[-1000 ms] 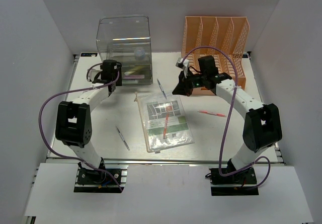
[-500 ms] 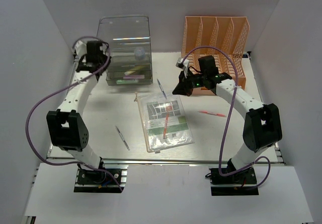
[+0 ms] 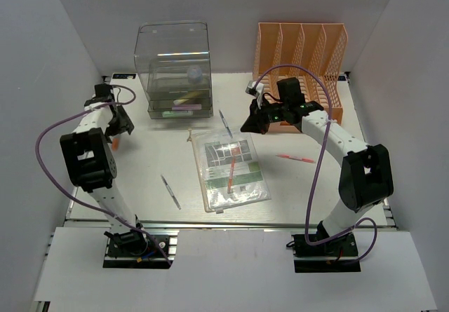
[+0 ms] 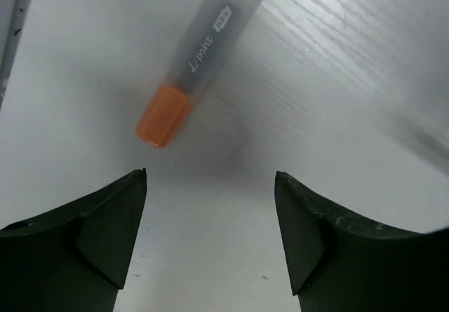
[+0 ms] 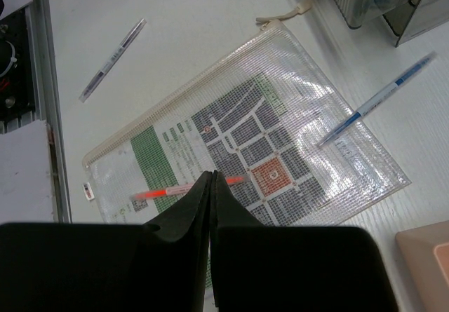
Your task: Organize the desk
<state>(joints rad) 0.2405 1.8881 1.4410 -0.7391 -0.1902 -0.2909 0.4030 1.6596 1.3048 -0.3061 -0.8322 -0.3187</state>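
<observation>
Left wrist view: left gripper [image 4: 210, 179] gapes empty below the orange-capped marker [image 4: 203, 56], upper centre, probably to grasp it; right gripper [image 5: 212, 177] closed, empty.

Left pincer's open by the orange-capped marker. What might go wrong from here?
1. The marker lies ahead of the open left pincer, not between its jaws. Closing now would likely miss it or nudge it rolling toward the desk edge close by.
2. The blue pen has its tip on the pouch. Lifting the pouch could send it rolling.
</observation>
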